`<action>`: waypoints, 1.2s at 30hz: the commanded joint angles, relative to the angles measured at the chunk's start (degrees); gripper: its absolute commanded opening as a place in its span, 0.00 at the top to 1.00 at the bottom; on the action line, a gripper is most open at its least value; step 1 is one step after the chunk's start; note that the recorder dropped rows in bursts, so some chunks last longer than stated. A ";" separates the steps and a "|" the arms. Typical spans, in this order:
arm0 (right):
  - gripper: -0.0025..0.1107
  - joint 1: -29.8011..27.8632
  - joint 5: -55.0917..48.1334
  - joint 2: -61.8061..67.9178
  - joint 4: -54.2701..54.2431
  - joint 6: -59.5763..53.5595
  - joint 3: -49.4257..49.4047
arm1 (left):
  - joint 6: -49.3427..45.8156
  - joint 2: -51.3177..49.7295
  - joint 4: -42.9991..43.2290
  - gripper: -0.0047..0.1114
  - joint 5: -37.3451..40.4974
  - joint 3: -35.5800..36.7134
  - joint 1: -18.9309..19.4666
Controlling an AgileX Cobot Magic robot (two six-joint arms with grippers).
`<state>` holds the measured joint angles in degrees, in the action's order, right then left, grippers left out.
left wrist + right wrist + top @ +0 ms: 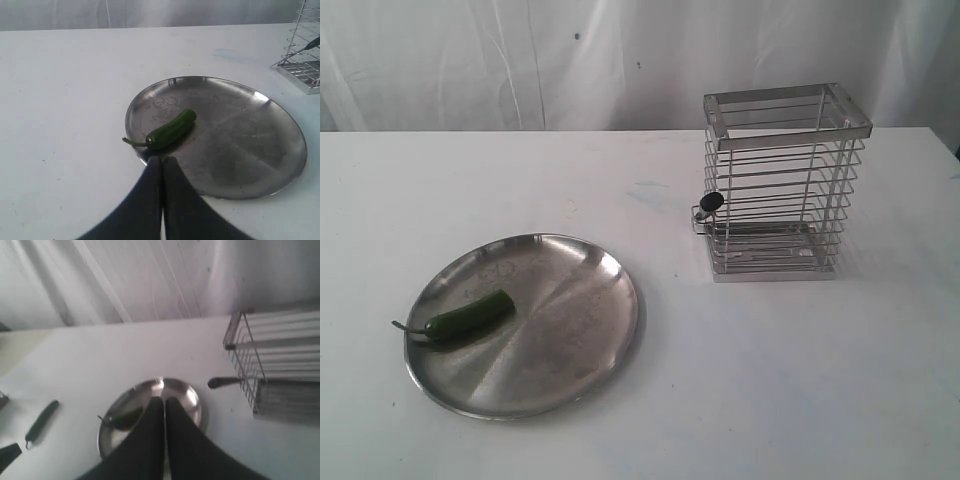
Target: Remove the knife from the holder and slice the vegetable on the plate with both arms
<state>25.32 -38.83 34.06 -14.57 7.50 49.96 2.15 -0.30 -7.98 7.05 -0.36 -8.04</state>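
Black fingers of the left gripper (161, 159) fill the foreground of the left wrist view, pressed together on nothing, tips above the near rim of the plate (570, 330). The right gripper (163, 400) is likewise closed and empty, high over the scene. A white table (770, 380), faintly smudged, carries everything; a creased white curtain (470, 60) hangs behind.

Count: 1 plate, 1 vegetable (470, 316) lying on the plate's left part in the exterior view, stem toward the rim; 1 holder (790, 135) upright, well apart from the plate; 1 knife (711, 202) inside the holder, its black handle end poking out between the low bars toward the plate.
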 commanded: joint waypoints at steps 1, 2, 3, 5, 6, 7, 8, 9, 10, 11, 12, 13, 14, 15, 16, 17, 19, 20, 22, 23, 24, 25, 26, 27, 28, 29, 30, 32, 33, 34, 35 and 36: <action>0.86 0.22 -3.12 13.74 1.23 4.10 1.93 | 0.48 0.30 -0.25 0.96 0.23 0.36 -0.12; 0.81 0.22 -3.12 16.96 1.23 5.96 1.68 | 0.48 0.30 -0.25 0.96 0.23 0.36 -0.12; 0.76 0.22 -3.12 20.12 0.13 7.80 1.40 | 0.48 0.30 -0.25 0.96 0.23 0.36 -0.12; 0.62 0.22 -2.91 25.60 -3.92 8.49 1.29 | 0.48 0.30 -0.25 0.96 0.23 0.36 -0.12; 0.55 0.22 -2.27 28.21 -5.47 8.67 1.29 | 0.48 0.30 -0.25 0.96 0.23 0.36 -0.12; 0.50 0.22 -1.57 30.32 -6.00 9.37 1.29 | 0.48 0.30 -0.25 0.96 0.23 0.36 -0.12; 0.43 0.22 -0.24 32.11 -6.26 10.68 1.29 | 0.48 0.30 -0.25 0.96 0.23 0.36 -0.12; 0.37 0.32 1.39 33.58 -6.44 11.95 1.29 | 0.48 0.30 -0.25 0.96 0.23 0.36 -0.12; 0.34 0.32 3.21 34.57 -6.44 13.13 1.29 | 0.48 0.30 -0.25 0.96 0.23 0.36 -0.12; 0.31 0.44 5.59 35.59 -6.44 15.20 1.29 | 0.48 0.30 -0.25 0.96 0.23 0.36 -0.12; 0.31 0.44 8.23 36.33 -6.44 17.25 1.29 | 0.48 0.30 -0.25 0.96 0.23 0.36 -0.12; 0.31 0.44 10.53 36.66 -6.44 18.58 1.29 | 0.48 0.30 -0.25 0.96 0.23 0.36 -0.12; 0.31 0.44 12.48 37.07 -6.61 19.02 1.29 | 0.48 0.30 -0.25 0.96 0.23 0.36 -0.12; 0.31 0.44 14.21 37.32 -6.70 19.81 1.29 | 0.48 0.30 -0.25 0.96 0.23 0.36 -0.12; 0.31 0.68 15.25 37.55 -6.86 20.28 1.29 | 0.48 0.30 -0.25 0.96 0.23 0.36 -0.12; 0.31 0.98 16.47 37.93 -6.86 21.28 1.29 | 0.48 0.30 -0.25 0.96 0.23 0.36 -0.12; 0.31 0.97 17.24 38.93 -7.19 22.15 1.29 | 0.48 0.30 -0.25 0.96 0.23 0.36 -0.12; 0.31 1.12 17.51 39.83 -7.30 22.66 1.29 | 0.48 0.30 -0.25 0.96 0.23 0.36 -0.12; 0.31 1.66 18.52 41.24 -7.30 23.09 1.40 | 0.48 0.30 -0.25 0.96 0.23 0.36 -0.12; 0.31 2.11 19.33 42.24 -7.30 23.18 1.40 | 0.48 0.30 -0.25 0.96 0.23 0.36 -0.12; 0.31 2.39 20.60 42.85 -7.30 23.45 1.40 | 0.48 0.30 -0.25 0.96 0.23 0.36 -0.12; 0.31 2.80 21.77 43.58 -7.30 24.08 1.50 | 0.48 0.30 -0.25 0.96 0.23 0.36 -0.12; 0.31 3.04 23.33 44.35 -7.30 24.57 1.65 | 0.48 0.30 -0.25 0.96 0.23 0.36 -0.12; 0.31 3.31 23.82 45.21 -7.30 24.57 1.93 | 0.48 0.30 -0.25 0.96 0.23 0.36 -0.12; 0.31 3.31 23.95 46.11 -7.30 24.57 2.51 | 0.48 0.30 -0.25 0.96 0.23 0.36 -0.12; 0.32 3.31 23.83 47.09 -7.30 24.57 3.12 | 0.48 0.30 -0.25 0.96 0.23 0.36 -0.12; 0.32 3.31 23.61 47.86 -7.30 24.57 3.69 | 0.48 0.30 -0.25 0.96 0.23 0.36 -0.12; 0.33 3.31 23.33 49.50 -6.80 24.57 4.62 | 0.48 0.30 -0.25 0.96 0.23 0.36 -0.12; 0.33 3.31 23.33 50.05 -6.36 24.57 4.94 | 0.48 0.30 -0.25 0.96 0.23 0.36 -0.12; 0.34 3.31 23.46 50.62 -6.02 24.57 5.27 | 0.48 0.30 -0.25 0.96 0.23 0.36 -0.12; 0.35 3.31 23.60 51.27 -5.74 24.57 5.64 | 0.48 0.30 -0.25 0.96 0.23 0.36 -0.12; 0.35 3.31 23.78 51.58 -5.74 24.57 5.89 | 0.48 0.30 -0.25 0.96 0.23 0.36 -0.12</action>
<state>28.53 -15.99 84.50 -21.51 31.87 54.84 2.15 -0.30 -7.98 7.05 -0.36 -8.04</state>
